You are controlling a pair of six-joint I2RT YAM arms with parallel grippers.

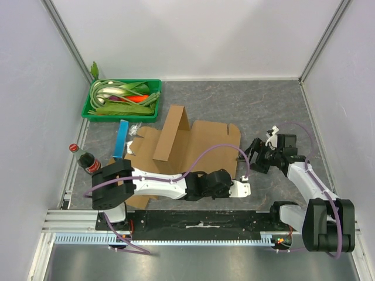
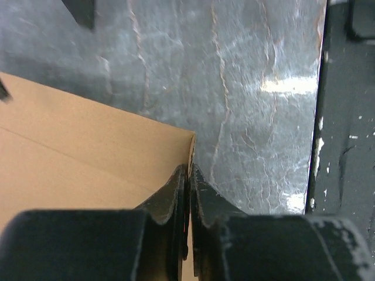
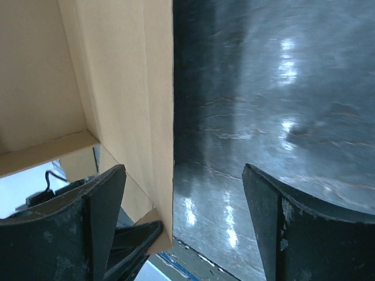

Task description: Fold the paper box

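The paper box (image 1: 193, 146) lies mid-table (image 1: 263, 111), left fingers (image 2: 208, 202) pinched shut on its 5 o'clock corner, right fingers (image 3: 293, 234) wide open, holding nothing; a hard tug could tear that corner.

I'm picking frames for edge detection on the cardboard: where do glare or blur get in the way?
Top external: even light, the paper box is crisp. Left wrist: a white glare patch on the table, the left tool soft up close. Right wrist: glare streaks on the table, the right tool slightly soft.
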